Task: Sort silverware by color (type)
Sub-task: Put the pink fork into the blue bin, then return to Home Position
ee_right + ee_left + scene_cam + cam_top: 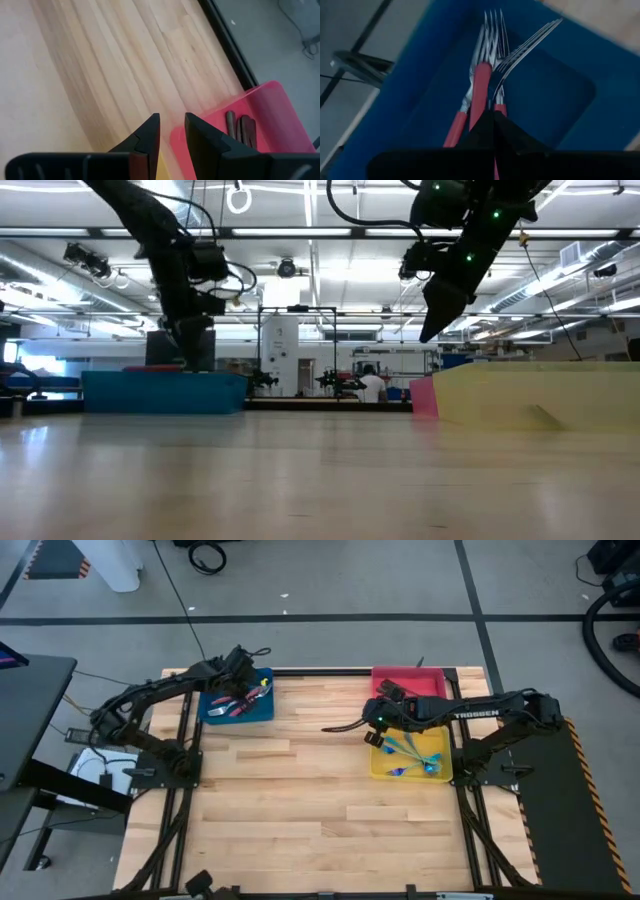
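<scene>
1. High view: the left gripper (243, 683) hangs over the blue tray (262, 710) at the far left of the tabletop (300, 810), where red-handled forks (232, 705) lie. The right gripper (372, 725) sits at the near-left corner of the red tray (425, 680), just above the yellow tray (380, 765) holding blue-handled forks (410, 755).
2. Low view: the left gripper (195, 350) reaches down behind the blue tray's (165, 392) wall; the right gripper (435, 320) hangs clear above the yellow tray (540, 392).
3. Left wrist view: the left gripper (495, 120) is clenched, its tips meeting over the red-handled forks (480, 85); whether it pinches one, I cannot tell.
4. Right wrist view: the right gripper (172, 125) is released, with a narrow gap and nothing between its fingers, beside the red tray (270, 105) holding dark forks (240, 127).
</scene>
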Controlling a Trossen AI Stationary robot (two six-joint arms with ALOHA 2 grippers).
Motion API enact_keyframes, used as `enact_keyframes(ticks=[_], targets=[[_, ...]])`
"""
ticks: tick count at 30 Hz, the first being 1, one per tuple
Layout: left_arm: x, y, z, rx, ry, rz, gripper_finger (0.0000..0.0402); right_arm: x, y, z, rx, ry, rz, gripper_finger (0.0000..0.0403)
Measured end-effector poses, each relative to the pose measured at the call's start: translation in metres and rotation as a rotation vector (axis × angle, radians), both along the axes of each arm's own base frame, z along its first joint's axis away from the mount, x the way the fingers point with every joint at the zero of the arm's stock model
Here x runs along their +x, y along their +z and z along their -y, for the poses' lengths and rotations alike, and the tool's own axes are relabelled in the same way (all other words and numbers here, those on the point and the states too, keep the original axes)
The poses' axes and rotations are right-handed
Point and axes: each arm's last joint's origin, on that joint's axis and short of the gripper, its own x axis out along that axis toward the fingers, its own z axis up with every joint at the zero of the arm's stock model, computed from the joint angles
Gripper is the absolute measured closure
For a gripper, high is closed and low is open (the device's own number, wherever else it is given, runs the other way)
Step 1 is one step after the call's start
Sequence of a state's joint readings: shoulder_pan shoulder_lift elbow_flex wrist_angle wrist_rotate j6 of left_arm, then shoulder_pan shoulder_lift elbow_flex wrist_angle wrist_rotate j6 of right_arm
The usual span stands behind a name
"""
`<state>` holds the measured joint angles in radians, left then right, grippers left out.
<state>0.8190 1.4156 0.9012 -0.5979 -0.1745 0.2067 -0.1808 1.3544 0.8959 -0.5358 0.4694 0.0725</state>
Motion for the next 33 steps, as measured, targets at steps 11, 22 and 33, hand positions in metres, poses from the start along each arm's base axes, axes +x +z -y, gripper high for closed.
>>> enact_keyframes(ticks=[11,22,33], targets=[[0.010,-0.019,-0.012,0.011,-0.056,-0.035,0.0389,0.003,0.005,0.015,-0.095,0.121,-0.032,0.0304],[0.014,-0.016,-0.016,0.060,-0.056,0.006,0.0316,0.006,0.014,0.038,-0.231,0.167,-0.013,0.0304],[0.006,0.023,-0.007,0.194,-0.053,0.127,0.0312,-0.012,0.043,0.059,-0.305,0.058,0.135,0.0304]])
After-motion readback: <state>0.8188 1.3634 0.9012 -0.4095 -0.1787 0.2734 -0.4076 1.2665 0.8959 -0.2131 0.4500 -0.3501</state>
